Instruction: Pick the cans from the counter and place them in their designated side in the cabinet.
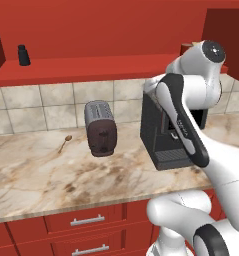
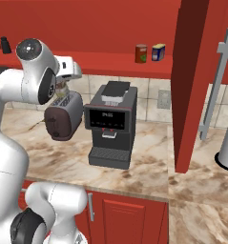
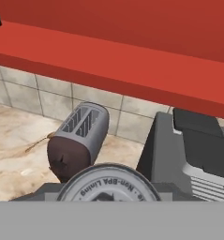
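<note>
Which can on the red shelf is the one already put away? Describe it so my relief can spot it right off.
Start at the long open red shelf above the tiled wall, then go to its right end, above the black coffee machine and just left of the open cabinet door. Two cans stand side by side there: take the left one, the dark red can, not the blue-and-yellow can.

Between your gripper's jaws you see the silvery can [image 3: 107, 183], its metal lid smooth; beyond it, veined marble counter [image 3: 15, 140] and matt toaster [image 3: 78, 138].
</note>
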Tool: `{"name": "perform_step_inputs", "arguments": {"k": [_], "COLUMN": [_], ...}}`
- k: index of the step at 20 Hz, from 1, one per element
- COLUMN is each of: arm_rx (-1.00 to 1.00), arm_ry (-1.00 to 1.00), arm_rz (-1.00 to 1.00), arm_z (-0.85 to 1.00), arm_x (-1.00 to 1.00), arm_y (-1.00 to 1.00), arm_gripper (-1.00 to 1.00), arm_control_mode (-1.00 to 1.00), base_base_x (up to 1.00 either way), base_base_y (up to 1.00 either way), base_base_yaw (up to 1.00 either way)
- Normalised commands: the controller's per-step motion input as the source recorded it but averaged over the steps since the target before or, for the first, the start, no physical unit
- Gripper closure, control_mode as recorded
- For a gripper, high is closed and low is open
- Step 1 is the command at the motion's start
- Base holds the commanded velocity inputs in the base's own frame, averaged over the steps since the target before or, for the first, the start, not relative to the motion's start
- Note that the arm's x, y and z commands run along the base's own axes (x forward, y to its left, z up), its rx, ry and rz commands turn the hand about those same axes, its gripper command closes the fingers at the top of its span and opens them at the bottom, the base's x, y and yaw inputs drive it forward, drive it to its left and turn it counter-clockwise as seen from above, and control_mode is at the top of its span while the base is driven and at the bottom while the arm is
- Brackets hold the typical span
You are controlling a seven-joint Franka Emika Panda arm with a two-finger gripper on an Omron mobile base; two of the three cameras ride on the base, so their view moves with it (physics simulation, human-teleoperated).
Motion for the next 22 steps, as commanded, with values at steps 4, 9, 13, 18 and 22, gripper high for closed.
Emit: {"name": "perform_step_inputs", "arguments": {"k": [4,9,13,18,22], "arm_rx": [0.00,0.00,0.00,0.00,0.00], "arm_ry": [-0.05,-0.03,-0.03,-0.04,-0.04], "arm_rz": [-0.01,-0.02,-0.02,-0.03,-0.03], "arm_z": [0.15,0.10,0.15,0.18,0.15], "arm_x": [-0.01,0.00,0.00,0.00,0.00], "arm_y": [-0.17,-0.19,-0.22,-0.22,-0.16], "arm_gripper": [1.00,1.00,1.00,1.00,1.00], "arm_control_mode": [-1.00,-1.00,-1.00,-1.00,-1.00], "base_base_x": [0.00,0.00,0.00,0.00,0.00], "base_base_y": [0.00,0.00,0.00,0.00,0.00], "base_base_yaw": [0.00,0.00,0.00,0.00,0.00]}}
